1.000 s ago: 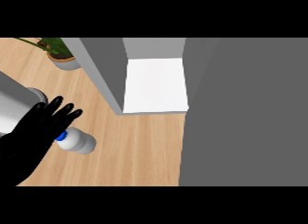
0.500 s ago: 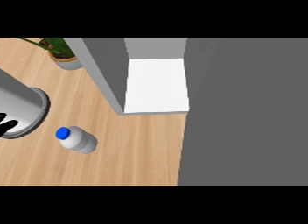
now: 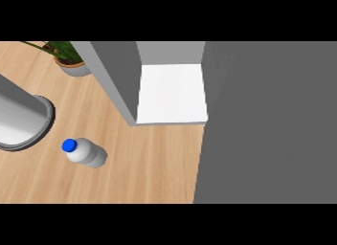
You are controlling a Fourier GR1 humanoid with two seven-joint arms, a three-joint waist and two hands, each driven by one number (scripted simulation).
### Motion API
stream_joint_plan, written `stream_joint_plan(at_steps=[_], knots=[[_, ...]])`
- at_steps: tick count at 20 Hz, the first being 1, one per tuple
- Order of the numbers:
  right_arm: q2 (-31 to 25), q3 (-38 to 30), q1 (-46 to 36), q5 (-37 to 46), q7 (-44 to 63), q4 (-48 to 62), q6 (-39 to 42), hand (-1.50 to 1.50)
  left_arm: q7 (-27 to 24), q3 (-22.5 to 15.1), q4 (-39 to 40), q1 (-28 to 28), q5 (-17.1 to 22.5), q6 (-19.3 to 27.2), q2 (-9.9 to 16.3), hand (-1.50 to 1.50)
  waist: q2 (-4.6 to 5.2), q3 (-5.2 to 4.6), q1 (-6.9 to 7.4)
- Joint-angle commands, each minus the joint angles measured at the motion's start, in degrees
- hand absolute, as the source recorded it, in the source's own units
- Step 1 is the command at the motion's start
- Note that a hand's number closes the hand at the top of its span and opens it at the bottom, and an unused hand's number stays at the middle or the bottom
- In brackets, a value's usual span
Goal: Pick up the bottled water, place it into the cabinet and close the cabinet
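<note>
Head view: no hand is shown, so its opening cannot be told, and nothing is seen to be held; only a grey cylinder stands at the left. The bottled water (image 3: 85,153) lies just right of the cylinder's base, apart from it, on the wooden counter (image 3: 143,162). Its long axis runs diagonally, blue cap toward the upper left. The pick-up is judged not yet done; next, a grasp across the body is called for, then transfer to the open cabinet (image 3: 173,93).
</note>
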Motion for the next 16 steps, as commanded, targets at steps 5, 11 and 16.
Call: stream_joint_plan(at_steps=[5,11,16], knots=[[2.2,4.2,-3.2,5.4,4.0,-1.4,-3.6,-1.5,2.9,1.0,7.7,-7.9,-7.9,-10.7,-6.2,-1.5,0.03,-0.02,0.47],[-1.3,4.7,2.8,3.5,3.4,-6.2,-1.6,-1.5,5.0,2.4,9.8,-11.9,-14.9,-7.7,-11.9,-1.5,-0.09,0.05,0.18],[-0.6,6.2,1.7,4.5,5.1,-6.2,-3.9,-1.5,4.0,8.2,14.3,-14.3,-30.0,-8.9,-21.6,-1.5,-0.04,0.01,0.14]])
